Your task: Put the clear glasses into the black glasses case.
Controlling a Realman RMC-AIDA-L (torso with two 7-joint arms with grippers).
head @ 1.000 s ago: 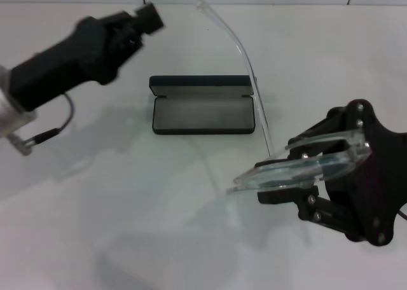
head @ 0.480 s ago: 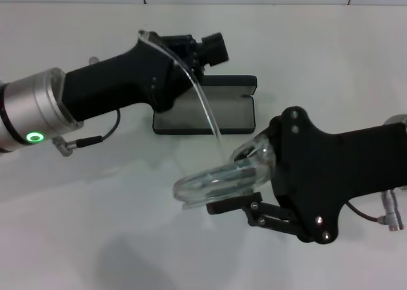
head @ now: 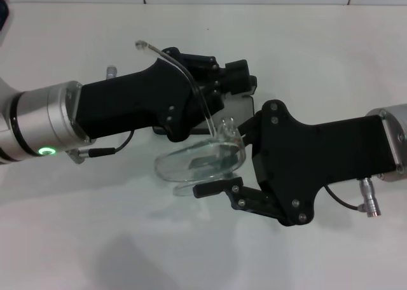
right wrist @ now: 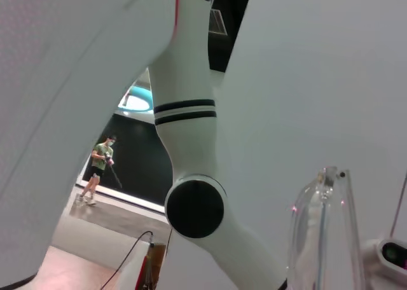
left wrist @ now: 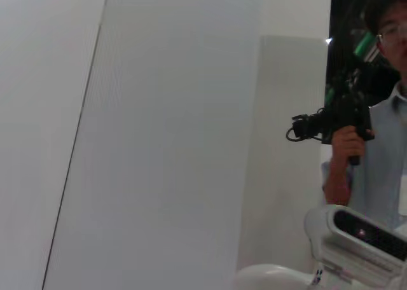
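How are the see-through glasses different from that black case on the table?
The clear glasses are transparent and curved; the black glasses case is opaque black and boxy. The glasses are held up off the table in the right gripper, with one arm sticking out, while the case lies mostly hidden behind the left gripper, which hangs over it.

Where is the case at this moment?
In the head view the case lies on the table's far middle, almost hidden under the left gripper, behind the glasses the right gripper holds.
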